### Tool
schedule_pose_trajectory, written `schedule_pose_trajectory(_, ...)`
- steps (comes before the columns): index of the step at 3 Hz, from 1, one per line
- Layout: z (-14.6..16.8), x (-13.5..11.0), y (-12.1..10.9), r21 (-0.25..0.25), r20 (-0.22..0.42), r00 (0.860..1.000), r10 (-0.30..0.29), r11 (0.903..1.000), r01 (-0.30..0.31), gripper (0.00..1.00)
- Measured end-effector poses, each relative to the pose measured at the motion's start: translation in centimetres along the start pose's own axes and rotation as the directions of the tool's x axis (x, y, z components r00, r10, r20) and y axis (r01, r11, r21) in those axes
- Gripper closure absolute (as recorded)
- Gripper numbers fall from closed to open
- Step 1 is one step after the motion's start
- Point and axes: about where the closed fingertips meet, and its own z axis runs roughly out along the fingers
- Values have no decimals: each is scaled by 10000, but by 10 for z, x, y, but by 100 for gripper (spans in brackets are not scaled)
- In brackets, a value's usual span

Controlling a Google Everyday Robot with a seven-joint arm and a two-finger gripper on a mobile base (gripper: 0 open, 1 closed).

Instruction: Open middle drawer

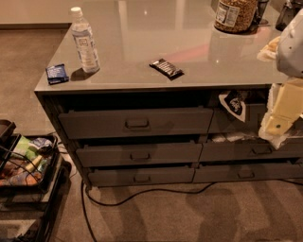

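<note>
The middle drawer (140, 153) is the dark grey front of medium height in the left column of the cabinet, with a small dark pull (140, 156) at its centre. A dark gap shows above its front and none of its inner floor is visible. A taller-fronted drawer (136, 123) sits above it and a slim drawer (141, 177) below. My gripper (277, 125), pale yellow and white, hangs at the right edge in front of the right column of drawers, well to the right of the middle drawer's pull and touching nothing I can make out.
On the grey countertop (189, 52) stand a water bottle (84, 40), a blue box (57, 73), a dark snack bar (166, 68) and a jar (235, 14). A snack bag (234, 104) sits in the upper right drawer. A black cable (142, 193) runs across the carpet. A cart of packets (23, 165) stands at the left.
</note>
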Motion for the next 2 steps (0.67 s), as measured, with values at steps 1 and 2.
schedule_pose_trajectory(1,0,0,0,0,2,10000,0,10000,0,0)
schedule_pose_trajectory(2,2,-1,1,-11,219,9997,57,10000,-57,0)
